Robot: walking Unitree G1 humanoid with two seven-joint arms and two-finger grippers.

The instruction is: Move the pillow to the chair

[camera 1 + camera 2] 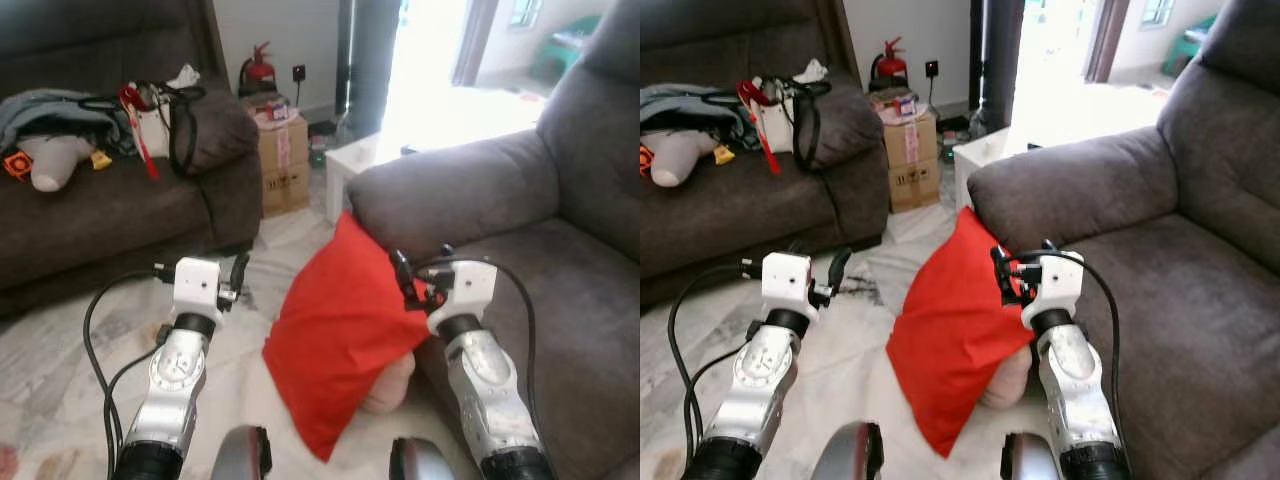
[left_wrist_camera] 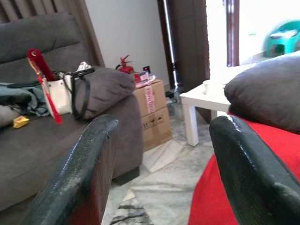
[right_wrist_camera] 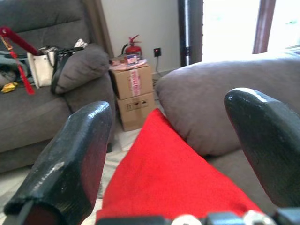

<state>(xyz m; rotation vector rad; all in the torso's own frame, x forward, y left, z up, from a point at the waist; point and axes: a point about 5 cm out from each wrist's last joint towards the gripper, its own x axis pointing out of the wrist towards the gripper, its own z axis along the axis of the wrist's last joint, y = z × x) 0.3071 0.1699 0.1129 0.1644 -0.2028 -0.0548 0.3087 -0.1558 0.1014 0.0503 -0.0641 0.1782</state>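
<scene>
- Stacked brown cardboard boxes point(image 1: 283, 160): two cartons stand one upon the other against the wall, just beside the arm of the dark grey fabric sofa point(image 1: 120, 215); small printed packets lie on the upper carton, and what the cartons hold cannot be told.
- White handbag with black straps point(image 1: 160, 125): rests on the sofa seat against the sofa arm; a red strip hangs down its front, and its contents are hidden.
- Red fire extinguisher point(image 1: 259, 68): upright on the floor behind the cartons, against the wall.
- Small white side table point(image 1: 345, 165): stands between the cartons and the grey upholstered armchair point(image 1: 560, 230).
- Soft red fabric pillow point(image 1: 335, 335): plain, slightly crumpled, roughly square and set on one corner; its top corner leans against the front of the armchair's arm, its lower corner points down towards the pale marble-patterned floor point(image 1: 60, 410). It is not on the chair seat.
- Right gripper point(image 1: 402, 277): level with the pillow's right edge, at the front of the armchair seat; in the right wrist view its two black fingers point(image 3: 70, 159) stand spread wide, with the pillow below and between them, unclamped.
- Left gripper point(image 1: 238, 274): held over the floor, just left of the pillow, fingers point(image 2: 79, 173) parted and holding nothing.
</scene>
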